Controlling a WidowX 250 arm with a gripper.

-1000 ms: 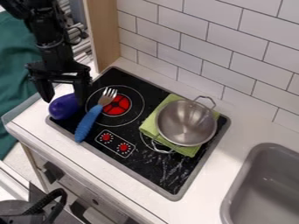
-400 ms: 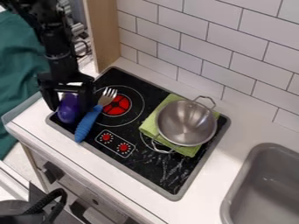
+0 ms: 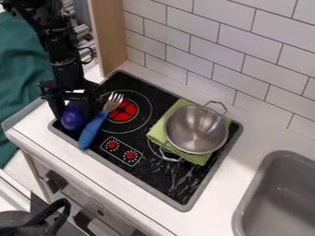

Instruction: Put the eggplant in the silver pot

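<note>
— What do we record at the left?
— We find one black gripper over one purple eggplant, on the left end of one stove. The eggplant lies directly below, its long axis apparently running near to far; its far end is hidden.
— The gripper's condition?
— We note two fingers standing wide, one left and one right of the eggplant. Contact we cannot confirm. In our judgement, closing across its narrower width comes next.
— Further right?
— We count one blue-handled fork just beside the eggplant, then one green cloth under one silver pot, well apart, and lastly one sink.
</note>
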